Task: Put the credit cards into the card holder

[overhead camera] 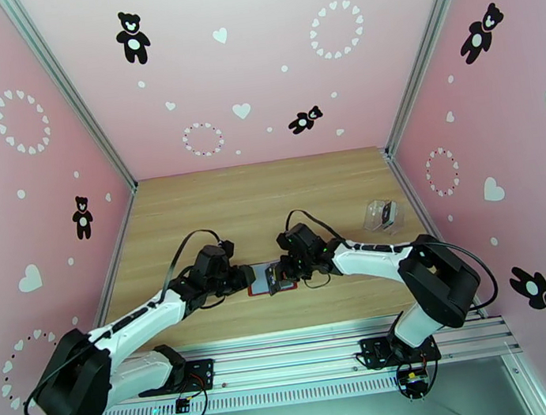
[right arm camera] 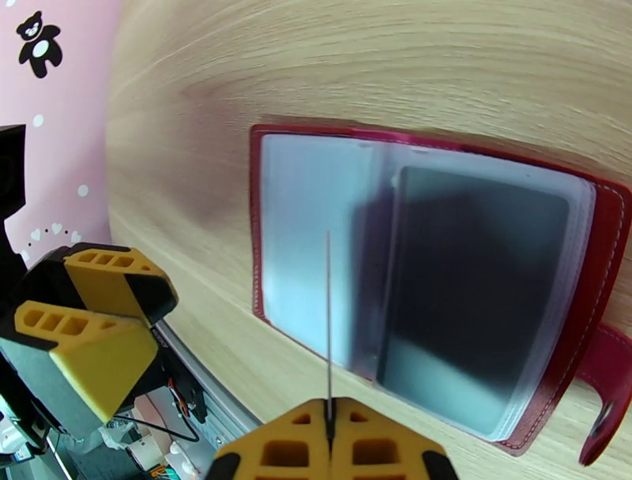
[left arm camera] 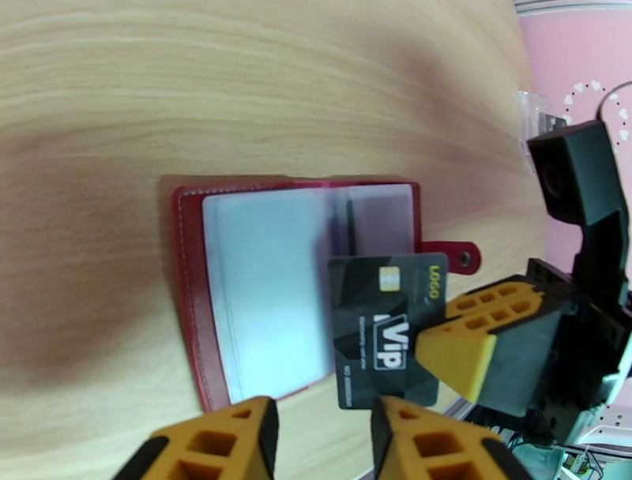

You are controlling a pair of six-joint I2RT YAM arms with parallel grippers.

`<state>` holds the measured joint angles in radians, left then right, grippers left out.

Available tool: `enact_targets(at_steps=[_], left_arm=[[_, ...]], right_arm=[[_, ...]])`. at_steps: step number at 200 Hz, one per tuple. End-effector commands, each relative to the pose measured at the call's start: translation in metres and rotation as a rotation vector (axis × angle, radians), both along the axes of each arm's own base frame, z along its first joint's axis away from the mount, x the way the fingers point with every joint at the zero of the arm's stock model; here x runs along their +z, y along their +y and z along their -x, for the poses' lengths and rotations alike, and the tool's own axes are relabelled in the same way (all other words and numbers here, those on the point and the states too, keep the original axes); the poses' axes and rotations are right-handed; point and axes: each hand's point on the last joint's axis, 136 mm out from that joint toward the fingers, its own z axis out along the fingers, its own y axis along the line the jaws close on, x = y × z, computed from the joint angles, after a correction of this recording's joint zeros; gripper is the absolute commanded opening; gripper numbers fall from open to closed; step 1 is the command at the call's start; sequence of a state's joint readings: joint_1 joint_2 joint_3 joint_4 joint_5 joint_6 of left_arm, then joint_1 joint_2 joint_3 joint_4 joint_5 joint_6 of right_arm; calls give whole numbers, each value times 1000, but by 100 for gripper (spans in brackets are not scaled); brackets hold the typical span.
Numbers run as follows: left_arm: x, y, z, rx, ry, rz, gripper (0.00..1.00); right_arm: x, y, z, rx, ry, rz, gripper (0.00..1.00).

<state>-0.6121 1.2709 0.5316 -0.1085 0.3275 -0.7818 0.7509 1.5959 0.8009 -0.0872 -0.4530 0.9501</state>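
The top camera sits high up at the near side and looks down at the whole tabletop (overhead camera: 272, 196) from far away. The two wrist cameras look down from very close, from opposite sides. All three views share the open red card holder (overhead camera: 259, 279) in the middle.

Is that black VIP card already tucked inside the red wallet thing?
No, the VIP card is pinched in the right gripper above the open card holder, not slid into a sleeve.
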Motion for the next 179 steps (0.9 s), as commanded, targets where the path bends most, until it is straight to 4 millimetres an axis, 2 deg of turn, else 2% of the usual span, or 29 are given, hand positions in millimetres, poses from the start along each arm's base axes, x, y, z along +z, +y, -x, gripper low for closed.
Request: enact_targets(at_steps=[1, 70, 139, 179], left_arm=[[-6, -10, -6, -16, 9, 20, 34], [-27, -6, -13, 9, 34, -54, 33], [-35, -2, -10, 11, 53, -81, 33], [-40, 2, -9, 20, 64, -106, 33]], right_arm=[[-11, -9, -5, -45, 27, 37, 0], [-15, -12, -16, -75, 36, 24, 0], [-23, -7, -19, -79, 63, 8, 0], [-18, -6, -22, -91, 61, -11, 0]])
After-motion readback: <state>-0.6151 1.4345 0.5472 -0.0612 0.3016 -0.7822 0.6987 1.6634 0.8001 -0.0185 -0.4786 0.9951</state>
